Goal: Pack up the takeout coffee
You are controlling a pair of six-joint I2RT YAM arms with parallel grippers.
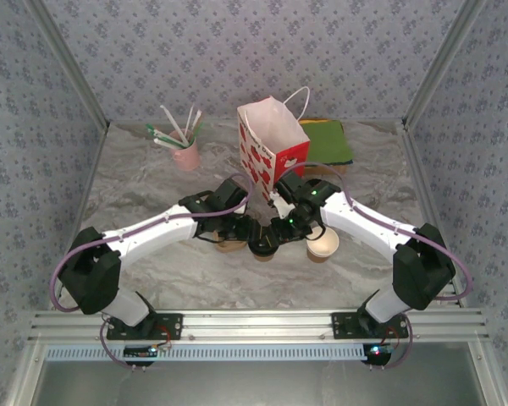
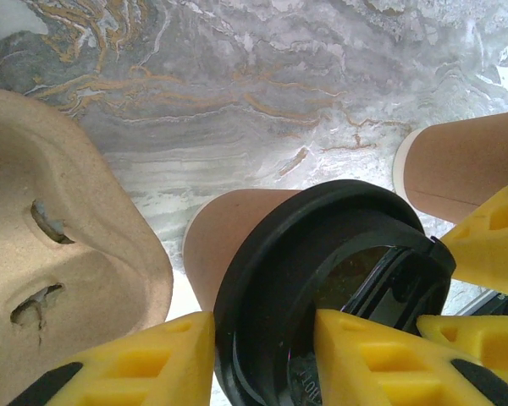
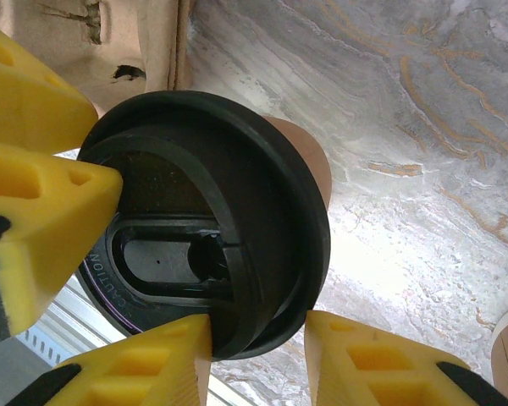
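**Two claws, one lid**

One pulp cup carrier (image 2: 59, 254) lies at the left, just beside the takeout coffee (image 1: 263, 247). The coffee stands upright mid-table, its long axis vertical.

The left gripper (image 2: 262, 326) hangs over the cup from above. One yellow finger sits outside the rim of the black lid (image 2: 322, 271) and the other rests on the lid's top. The jaws are narrow, but it cannot be told whether they truly pinch.

The right gripper (image 3: 258, 324) straddles the opposite rim the same way. Its outer finger looks just shy of the plastic, so that hold cannot be called either.

To the right, a lidless cup (image 1: 323, 244) stands near. The red-and-white paper bag (image 1: 271, 148) stands open behind the coffee, away from the arm bases.

The cup sits directly under both claws, so a straight lift looks like the call. The right arm seems a touch nearer the bag.
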